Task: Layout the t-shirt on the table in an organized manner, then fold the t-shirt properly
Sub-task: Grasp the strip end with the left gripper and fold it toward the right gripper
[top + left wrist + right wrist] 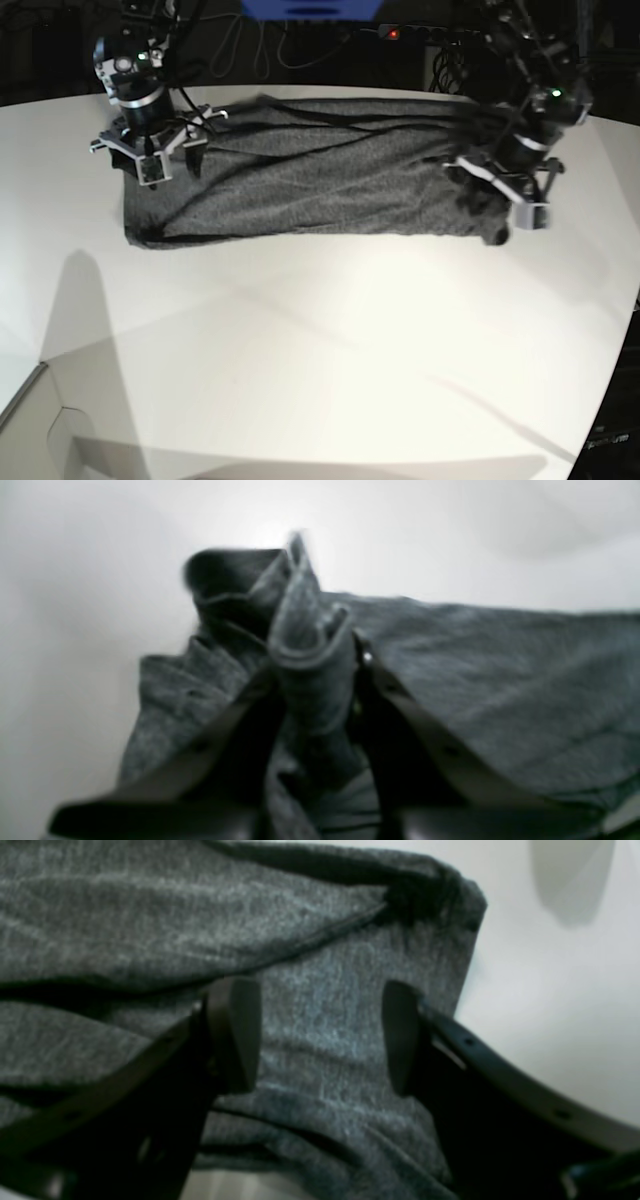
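Observation:
The dark grey t-shirt (300, 185) lies as a long wrinkled band across the far part of the white table (320, 350). At the shirt's right end in the base view, my left gripper (497, 200) holds cloth. In the left wrist view, the left gripper (315, 665) is shut on a bunched, hemmed fold of the t-shirt (500, 680) lifted off the table (75, 605). My right gripper (150, 168) hangs over the shirt's left end. In the right wrist view, the right gripper (317, 1037) stands open just above the t-shirt (150, 930) near its corner, nothing between its fingers.
Cables and a power strip with a red light (395, 33) run behind the table's far edge. A blue object (310, 8) sits at the back centre. The table's front-left corner (40, 385) and curved right edge (625, 330) show in the base view.

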